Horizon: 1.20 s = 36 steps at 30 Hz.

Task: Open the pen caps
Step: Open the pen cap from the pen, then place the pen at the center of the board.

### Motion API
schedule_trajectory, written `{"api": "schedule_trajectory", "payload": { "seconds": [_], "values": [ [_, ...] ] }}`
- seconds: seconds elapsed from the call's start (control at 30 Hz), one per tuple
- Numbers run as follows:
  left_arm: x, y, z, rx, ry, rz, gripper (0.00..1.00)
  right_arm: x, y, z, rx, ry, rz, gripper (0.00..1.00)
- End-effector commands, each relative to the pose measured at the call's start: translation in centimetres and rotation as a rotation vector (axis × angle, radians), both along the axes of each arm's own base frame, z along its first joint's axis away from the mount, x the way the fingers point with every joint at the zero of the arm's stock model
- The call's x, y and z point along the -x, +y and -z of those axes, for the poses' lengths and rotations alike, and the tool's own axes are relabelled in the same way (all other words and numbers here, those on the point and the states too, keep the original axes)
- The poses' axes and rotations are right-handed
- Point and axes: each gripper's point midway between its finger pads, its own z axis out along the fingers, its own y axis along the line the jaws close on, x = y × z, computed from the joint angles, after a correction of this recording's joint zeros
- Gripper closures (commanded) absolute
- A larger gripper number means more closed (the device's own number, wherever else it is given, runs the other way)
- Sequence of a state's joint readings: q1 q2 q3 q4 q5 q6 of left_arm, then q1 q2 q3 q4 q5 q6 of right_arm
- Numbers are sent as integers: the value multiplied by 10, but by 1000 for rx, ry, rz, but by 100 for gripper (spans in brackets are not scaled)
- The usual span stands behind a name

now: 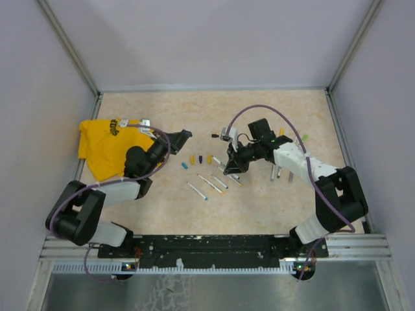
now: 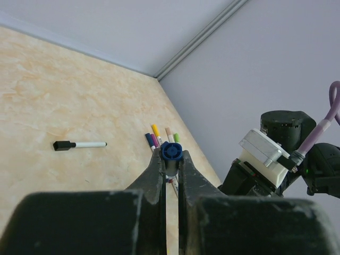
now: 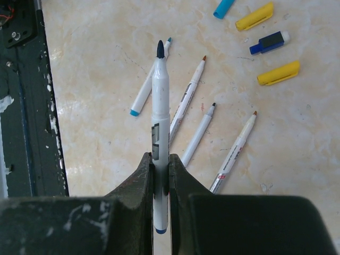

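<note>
left wrist: left gripper [image 2: 171, 163] pinches a blue cap [image 2: 171, 151] above the desk [image 2: 64, 106]. right wrist: right gripper [image 3: 160, 162] pinches an uncapped pen [image 3: 160, 95]; 2 yellow caps [image 3: 254, 16] lie on the desk beyond.

A dark blue cap [image 2: 171, 151] is held end-on, raised, between the closed jaws of the left gripper [image 2: 171, 162]. Four loose caps are laid flat in a row: a light blue cap [image 3: 223, 8], a yellow cap [image 3: 255, 16], a dark grey cap [image 3: 270, 42] with a blue end, and a second yellow cap [image 3: 278, 73].
</note>
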State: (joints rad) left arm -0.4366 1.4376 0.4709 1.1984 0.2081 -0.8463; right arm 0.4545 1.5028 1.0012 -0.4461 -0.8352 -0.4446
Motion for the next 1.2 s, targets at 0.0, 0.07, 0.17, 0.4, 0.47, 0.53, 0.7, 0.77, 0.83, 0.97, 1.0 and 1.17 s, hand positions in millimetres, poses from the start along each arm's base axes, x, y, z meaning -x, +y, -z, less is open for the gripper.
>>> {"api": "schedule_trajectory", "payload": {
  "seconds": [0.0, 0.07, 0.17, 0.4, 0.47, 0.53, 0.7, 0.77, 0.83, 0.97, 1.0, 1.17],
  "values": [
    [7, 15, 2, -56, -21, -49, 100, -7, -5, -17, -18, -79, 1, 100],
    [13, 19, 6, -82, -18, -51, 100, -11, -10, -16, 2, -100, 15, 100],
    [23, 23, 14, -116, -13, -43, 100, -20, -20, -13, 45, -132, 54, 100],
    [42, 31, 33, -169, 21, -27, 100, -38, -37, -1, 137, -169, 138, 100],
    [46, 31, 37, -178, 29, -16, 100, -42, -42, 5, 169, -169, 159, 100],
    [50, 30, 38, -183, 33, -3, 100, -46, -45, 10, 194, -167, 177, 100],
    [56, 25, 42, -187, 38, 41, 100, -58, -55, 22, 253, -153, 251, 100],
    [58, 22, 43, -185, 41, 62, 100, -62, -60, 27, 276, -145, 278, 100],
    [60, 19, 45, -185, 45, 84, 100, -65, -62, 33, 295, -134, 302, 100],
    [63, 12, 46, -181, 62, 137, 100, -67, -66, 46, 335, -96, 319, 100],
    [62, 9, 47, -181, 71, 150, 100, -68, -67, 50, 345, -87, 325, 100],
    [58, 5, 60, -178, 141, 170, 100, -71, -70, 65, 382, -51, 363, 100]
  ]
}}
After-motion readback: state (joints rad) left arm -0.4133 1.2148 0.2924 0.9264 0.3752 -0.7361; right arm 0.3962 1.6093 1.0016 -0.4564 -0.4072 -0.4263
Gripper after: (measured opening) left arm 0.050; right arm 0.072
